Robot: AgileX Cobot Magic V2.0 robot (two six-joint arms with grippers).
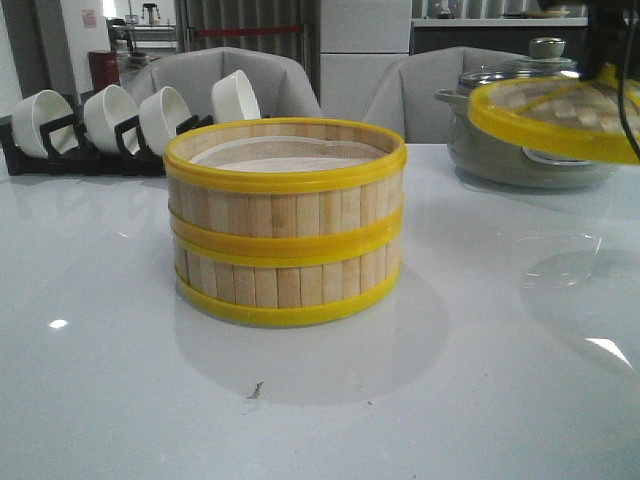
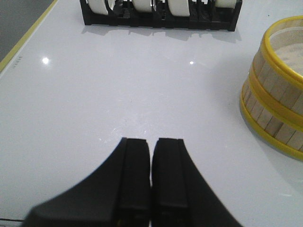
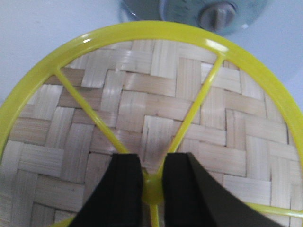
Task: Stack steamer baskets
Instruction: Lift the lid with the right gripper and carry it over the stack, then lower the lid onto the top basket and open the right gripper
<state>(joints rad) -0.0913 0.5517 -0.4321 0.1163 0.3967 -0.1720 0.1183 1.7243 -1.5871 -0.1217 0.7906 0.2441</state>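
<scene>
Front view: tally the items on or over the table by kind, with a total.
Steamer baskets, stacked: 2
Woven lid, held above the table by the right gripper: 1
White bowls in the black rack: 4
Grey pot with glass lid: 1
Total: 9, counting the rack.

A glossy white desk (image 1: 110,330) carries a black rack (image 1: 60,150) along its far left edge, holding four white bowls (image 1: 110,115) tilted on their sides. At the far right stands a grey pot (image 1: 530,160) with a glass cover and a knob (image 1: 547,47). A flat woven bamboo lid (image 1: 560,110) with a yellow rim hangs tilted above the desk, in front of the pot. Two grey chairs (image 1: 230,75) stand behind.
</scene>
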